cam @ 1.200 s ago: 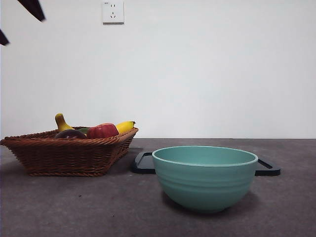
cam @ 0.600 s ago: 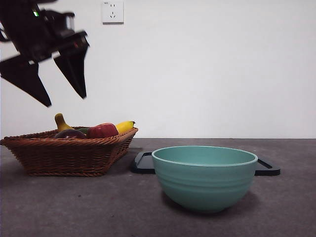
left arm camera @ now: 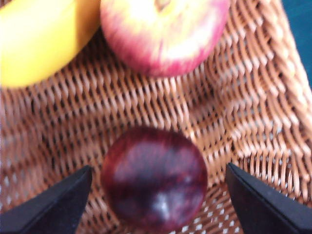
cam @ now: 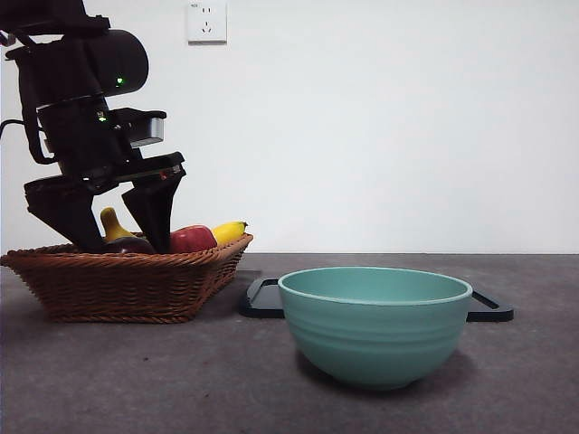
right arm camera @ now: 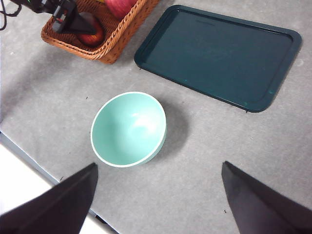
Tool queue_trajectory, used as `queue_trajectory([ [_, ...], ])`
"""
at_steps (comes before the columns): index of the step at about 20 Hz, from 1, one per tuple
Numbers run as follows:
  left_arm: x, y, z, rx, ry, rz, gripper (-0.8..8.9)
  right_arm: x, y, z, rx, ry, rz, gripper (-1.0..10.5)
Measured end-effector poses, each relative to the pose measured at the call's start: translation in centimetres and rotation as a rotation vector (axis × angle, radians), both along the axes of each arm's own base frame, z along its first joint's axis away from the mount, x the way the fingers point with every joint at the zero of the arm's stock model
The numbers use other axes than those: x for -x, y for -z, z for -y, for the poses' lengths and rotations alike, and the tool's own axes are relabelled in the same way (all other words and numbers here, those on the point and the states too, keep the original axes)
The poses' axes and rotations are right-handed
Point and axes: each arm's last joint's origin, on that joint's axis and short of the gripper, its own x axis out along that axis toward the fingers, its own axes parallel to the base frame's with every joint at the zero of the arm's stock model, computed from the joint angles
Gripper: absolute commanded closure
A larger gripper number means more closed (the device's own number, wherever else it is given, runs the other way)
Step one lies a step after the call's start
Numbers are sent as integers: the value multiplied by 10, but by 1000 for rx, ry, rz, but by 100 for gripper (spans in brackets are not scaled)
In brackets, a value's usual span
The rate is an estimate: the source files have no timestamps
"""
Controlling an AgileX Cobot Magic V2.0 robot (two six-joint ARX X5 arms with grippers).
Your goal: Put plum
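My left gripper (left arm camera: 155, 195) hangs wide open and empty over the basket (left arm camera: 253, 112), the plum (left arm camera: 155, 179) lying between my jaws: glossy, round, probably slick and firm, best pinched across its widest middle; my right gripper (right arm camera: 157, 200) waits open.

A glossy, smooth skin is shown by the plum (left arm camera: 155, 179); the basket (left arm camera: 253, 112) is woven of rough wicker.

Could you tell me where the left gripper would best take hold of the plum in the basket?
Across its widest middle, from above: the plum is round and smooth, lying on the basket floor apart from the apple, with the left gripper open astride it.
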Motion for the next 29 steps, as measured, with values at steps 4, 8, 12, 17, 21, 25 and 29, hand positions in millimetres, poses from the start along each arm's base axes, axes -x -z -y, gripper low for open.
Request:
queue_trajectory([
  [4,-3,7,1,-7,5,-14,379,0,0,0,0,0,0,538],
  [8,-3,9,1,-9,6,-19,468,0,0,0,0,0,0,538],
  [12,-3,9,1,-11,6,-26,598,0,0,0,0,0,0,538],
  [17,6,-8,-1,-6,9,-12,598,0,0,0,0,0,0,538],
  [21,55,-74,11,52,97,135,597,0,0,0,0,0,0,538],
  [25,107,-103,57,137,331,213,596,0,0,0,0,0,0,538],
  [29,129,-92,107,167,498,205,596,0,0,0,0,0,0,538],
])
